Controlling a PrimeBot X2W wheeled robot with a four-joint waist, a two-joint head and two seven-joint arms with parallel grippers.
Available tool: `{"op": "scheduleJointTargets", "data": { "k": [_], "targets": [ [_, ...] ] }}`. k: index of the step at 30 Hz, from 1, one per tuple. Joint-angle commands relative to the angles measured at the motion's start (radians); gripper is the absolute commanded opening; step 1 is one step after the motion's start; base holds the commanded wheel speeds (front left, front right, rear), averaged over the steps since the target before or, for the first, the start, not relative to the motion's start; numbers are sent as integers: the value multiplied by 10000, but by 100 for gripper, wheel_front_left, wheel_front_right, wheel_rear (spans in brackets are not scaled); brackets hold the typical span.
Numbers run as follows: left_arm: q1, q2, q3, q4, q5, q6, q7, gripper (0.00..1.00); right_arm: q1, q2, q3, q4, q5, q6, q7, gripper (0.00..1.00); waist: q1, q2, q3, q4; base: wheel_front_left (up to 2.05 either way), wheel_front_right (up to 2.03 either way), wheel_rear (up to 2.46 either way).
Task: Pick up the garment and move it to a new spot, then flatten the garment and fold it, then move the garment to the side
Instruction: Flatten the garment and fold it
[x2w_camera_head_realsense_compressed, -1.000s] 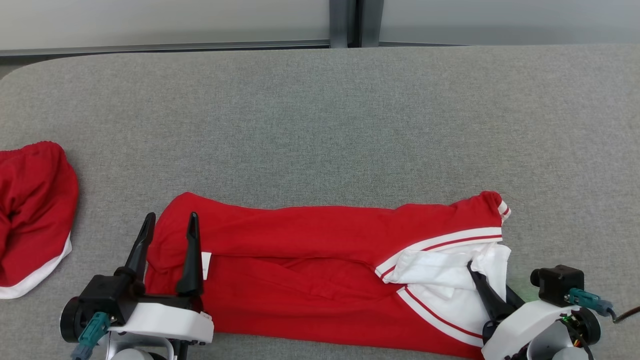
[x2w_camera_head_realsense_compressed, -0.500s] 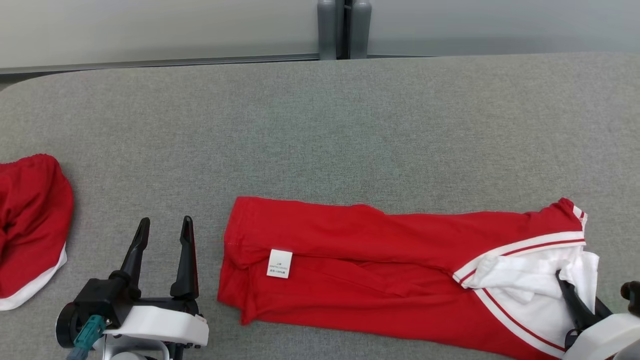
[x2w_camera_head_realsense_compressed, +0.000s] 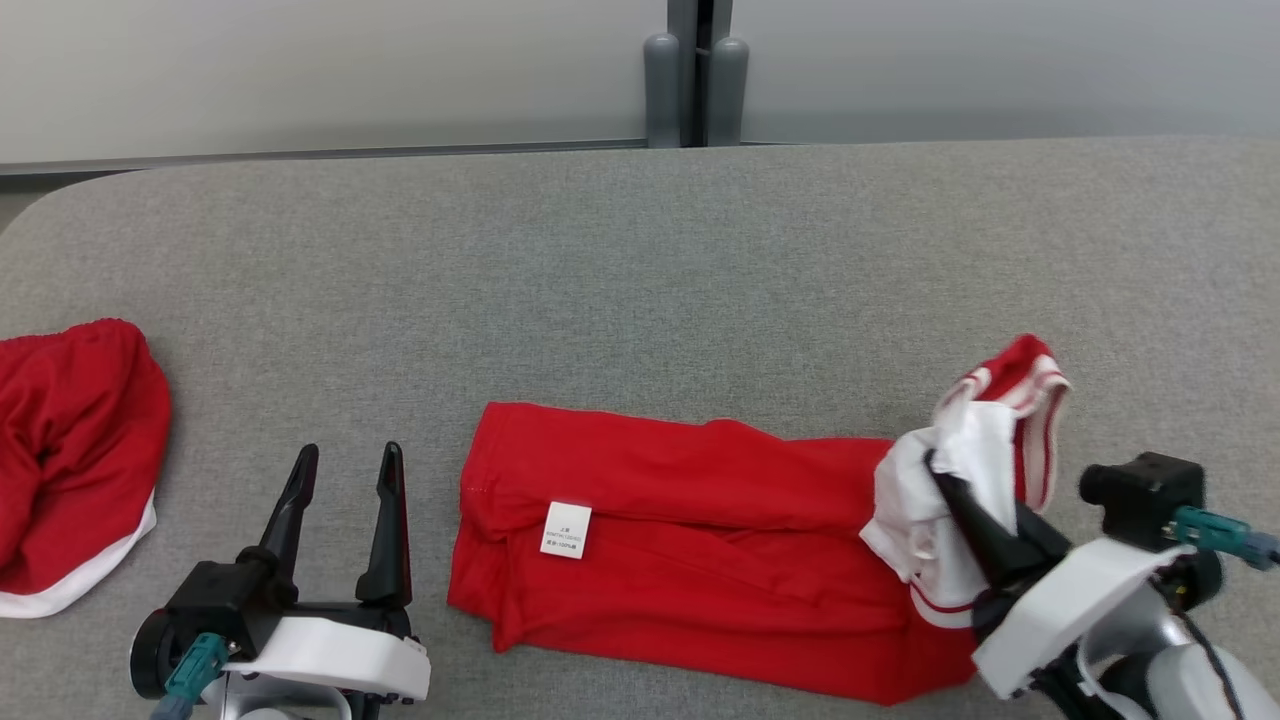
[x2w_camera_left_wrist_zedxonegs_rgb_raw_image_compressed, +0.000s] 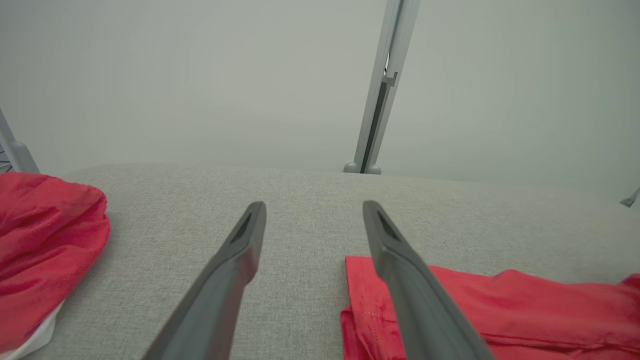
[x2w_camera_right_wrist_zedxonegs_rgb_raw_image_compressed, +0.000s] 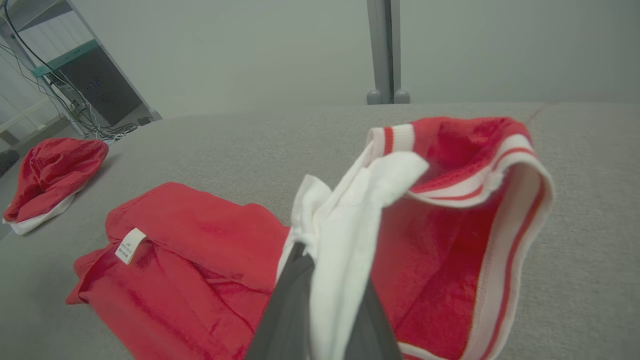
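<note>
The right gripper (x2w_camera_head_realsense_compressed: 942, 472) pinches the garment (x2w_camera_head_realsense_compressed: 700, 530) by its white-trimmed end, raised; the rest trails flat to its left. Looks soft, light, floppy — best taken at a hem or corner. The left gripper (x2w_camera_head_realsense_compressed: 350, 452) is spread, empty — garment just right of it.

head cam looks fwd and down from above the near edge of the bench (x2w_camera_head_realsense_compressed: 640, 250), taking in most of its top w/ the wall (x2w_camera_head_realsense_compressed: 300, 70) behind. left wrist cam sits low and close to the bench, facing along the left tool (x2w_camera_left_wrist_zedxonegs_rgb_raw_image_compressed: 314, 207) toward that wall. right wrist cam is higher, tilted down along the right tool (x2w_camera_head_realsense_compressed: 945, 480), v. near the garment (x2w_camera_right_wrist_zedxonegs_rgb_raw_image_compressed: 200, 240). all 3 share the garment, the grey post (x2w_camera_head_realsense_compressed: 695, 90) and the 2nd red cloth (x2w_camera_head_realsense_compressed: 70, 440).
</note>
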Motion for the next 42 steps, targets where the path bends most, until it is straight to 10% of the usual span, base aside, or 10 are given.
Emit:
{"op": "scheduleJointTargets", "data": {
  "k": [1,19,20,22,33,42],
  "targets": [
    [-121,27,0,48,27,-37,-41,100,-234,165,380,-158,127,-2,148,0,0,0,12,138,0,0,0],
    [-648,-487,-96,440,264,-309,-43,100,-3044,2530,4367,2874,480,-2,-1139,0,0,0,700,1066,0,0,0],
    [-698,-502,-95,460,285,-336,-44,100,-3157,2592,4423,3087,485,-2,-1292,21,0,0,732,1098,0,0,0],
    [-738,-537,-81,527,326,-377,-44,100,-3395,2670,4667,3483,347,-2,-1553,100,0,0,776,1130,0,0,0],
    [-759,-639,179,564,602,-454,-44,100,-4203,2519,5043,3250,-184,-2,-3671,100,0,0,702,941,0,0,0],
    [-408,-534,495,447,745,-384,-43,100,-2921,1407,2064,2177,-1273,-2,-4267,100,0,0,434,423,0,0,0]
  ]
}}
